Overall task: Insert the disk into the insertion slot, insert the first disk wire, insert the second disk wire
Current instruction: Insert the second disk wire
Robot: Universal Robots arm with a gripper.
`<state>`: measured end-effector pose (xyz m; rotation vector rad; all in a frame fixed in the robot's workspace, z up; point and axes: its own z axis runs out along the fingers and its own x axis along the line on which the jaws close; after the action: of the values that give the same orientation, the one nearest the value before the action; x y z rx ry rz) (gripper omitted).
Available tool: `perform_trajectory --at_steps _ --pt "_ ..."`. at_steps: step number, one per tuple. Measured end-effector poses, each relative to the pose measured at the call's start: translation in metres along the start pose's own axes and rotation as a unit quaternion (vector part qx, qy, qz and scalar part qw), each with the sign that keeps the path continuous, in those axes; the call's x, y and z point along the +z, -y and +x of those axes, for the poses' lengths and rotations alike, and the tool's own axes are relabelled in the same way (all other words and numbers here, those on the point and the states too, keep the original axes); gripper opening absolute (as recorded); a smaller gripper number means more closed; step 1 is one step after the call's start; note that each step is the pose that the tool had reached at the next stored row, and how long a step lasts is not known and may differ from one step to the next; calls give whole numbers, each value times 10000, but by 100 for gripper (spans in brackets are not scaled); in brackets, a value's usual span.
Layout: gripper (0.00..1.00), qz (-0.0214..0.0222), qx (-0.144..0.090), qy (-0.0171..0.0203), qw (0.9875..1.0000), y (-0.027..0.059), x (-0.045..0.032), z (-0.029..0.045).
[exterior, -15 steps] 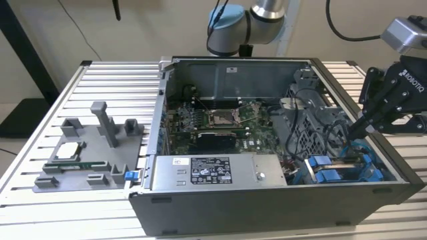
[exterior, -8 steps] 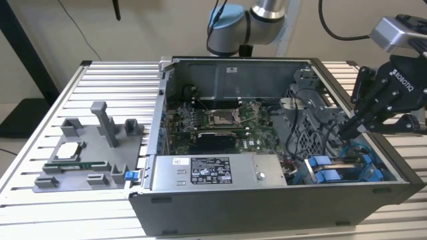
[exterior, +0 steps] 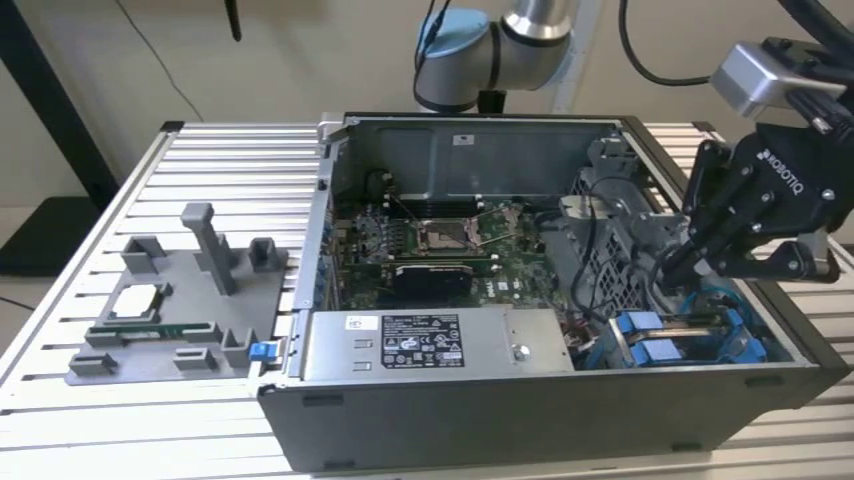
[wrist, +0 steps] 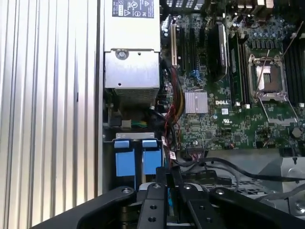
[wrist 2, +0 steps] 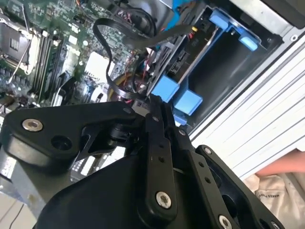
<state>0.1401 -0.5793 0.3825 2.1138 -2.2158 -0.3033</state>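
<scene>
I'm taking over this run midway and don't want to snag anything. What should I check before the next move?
1. Disk seated in its slot: ok, its blue frame sits in the bay.
2. Tool over the drive bay: ok.
3. Anything held in the tool: cannot tell.
4. Black cable away from the tool: not ok, it loops close by.
5. Case side open: ok.

A ribbed aluminium table [exterior: 80, 240] stands before a plain beige wall [exterior: 307, 50].
</scene>
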Motion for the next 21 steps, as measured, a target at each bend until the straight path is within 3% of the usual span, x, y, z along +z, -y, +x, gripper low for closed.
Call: perform_trajectory --at_steps 4,8,13,15,18,21 --pt "0 54 -9 21 10000 -24 20 105" --pt "0 163 -26 54 9998 -31 53 143" --pt "0 463 -80 188 9987 -61 65 150" --pt "0 578 -101 225 9980 -75 75 152" --pt "0 746 -131 251 9968 -95 95 156" --pt "0 864 -153 260 9958 -103 121 159"
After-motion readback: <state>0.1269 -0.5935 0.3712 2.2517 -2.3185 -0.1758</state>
